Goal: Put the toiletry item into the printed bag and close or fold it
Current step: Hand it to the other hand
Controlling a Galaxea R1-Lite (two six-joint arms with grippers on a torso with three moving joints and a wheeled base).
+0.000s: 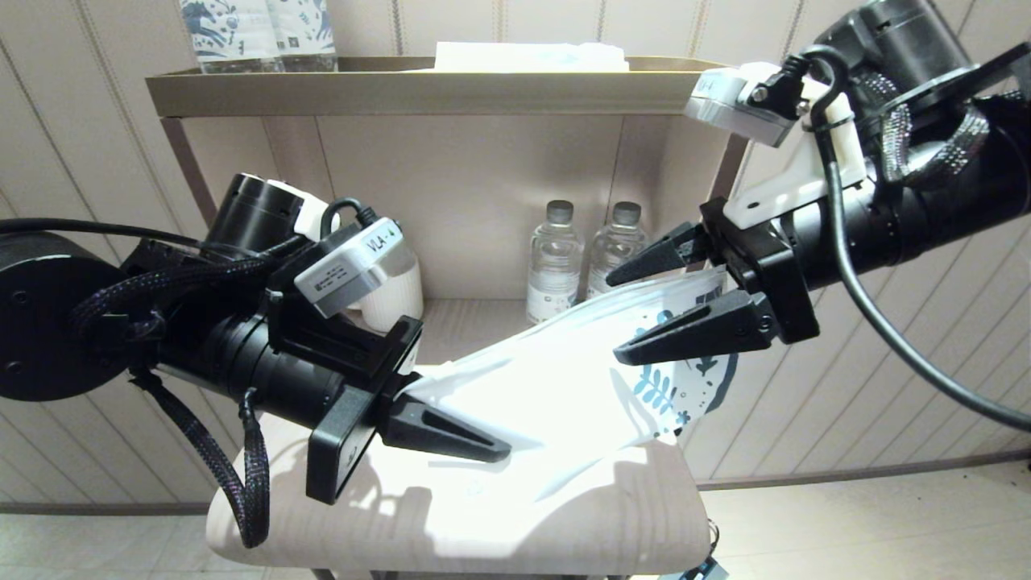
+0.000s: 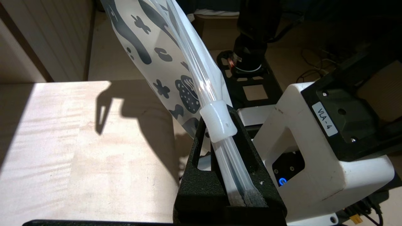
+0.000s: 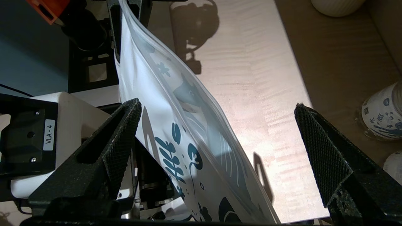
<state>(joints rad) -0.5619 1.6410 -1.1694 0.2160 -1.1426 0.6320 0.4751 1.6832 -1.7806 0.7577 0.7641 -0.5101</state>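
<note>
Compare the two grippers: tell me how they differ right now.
The left gripper is shut on the bag, pinching its zip strip end; the right gripper is open, its fingers astride the bag's printed end without clamping it. In the head view the left sits lower, the right higher. Both have black fingers and meet at the same bag.

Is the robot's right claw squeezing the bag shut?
No. The right gripper has its fingers spread wide with the printed bag passing loosely between them, while the left gripper pinches the bag's other end.

"VLA-4" label [image 2: 327, 119] on each wrist camera housing [image 2: 314, 163]
</note>
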